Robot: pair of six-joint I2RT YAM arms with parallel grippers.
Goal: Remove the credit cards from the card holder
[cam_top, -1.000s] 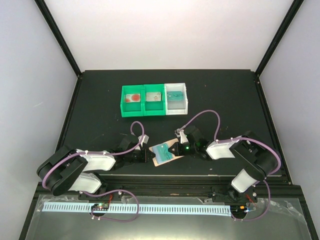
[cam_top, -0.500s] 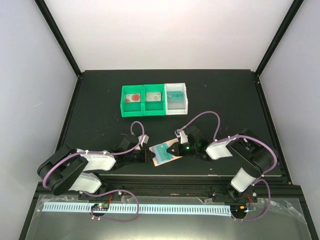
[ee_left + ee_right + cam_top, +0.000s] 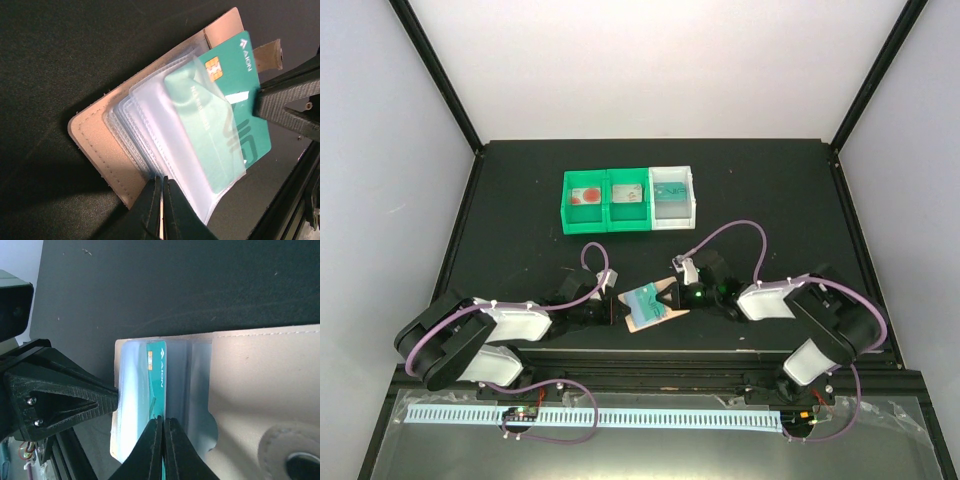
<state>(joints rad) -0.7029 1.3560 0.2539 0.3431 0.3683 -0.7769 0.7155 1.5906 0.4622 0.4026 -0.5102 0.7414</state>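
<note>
The tan card holder [image 3: 642, 322] lies open on the black table between both arms, its clear sleeves fanned out [image 3: 150, 120]. A teal credit card [image 3: 235, 115] sticks partway out of one sleeve toward the right arm. My left gripper [image 3: 161, 179] is shut on the near edge of the holder's sleeves, seen from above at the holder's left edge [image 3: 616, 311]. My right gripper [image 3: 162, 419] is shut on the edge of the teal card [image 3: 159, 375], at the holder's right side in the top view [image 3: 672, 298].
Two joined green bins [image 3: 605, 222] and a white bin [image 3: 692, 200] stand at the back of the table. They hold a white card with red [image 3: 586, 195], a grey card [image 3: 629, 194] and a greenish card [image 3: 670, 192]. The table's front edge runs just below the holder.
The right arm has shifted slightly upward, with the teal card still at its jaws. The left arm and the holder have barely moved.
</note>
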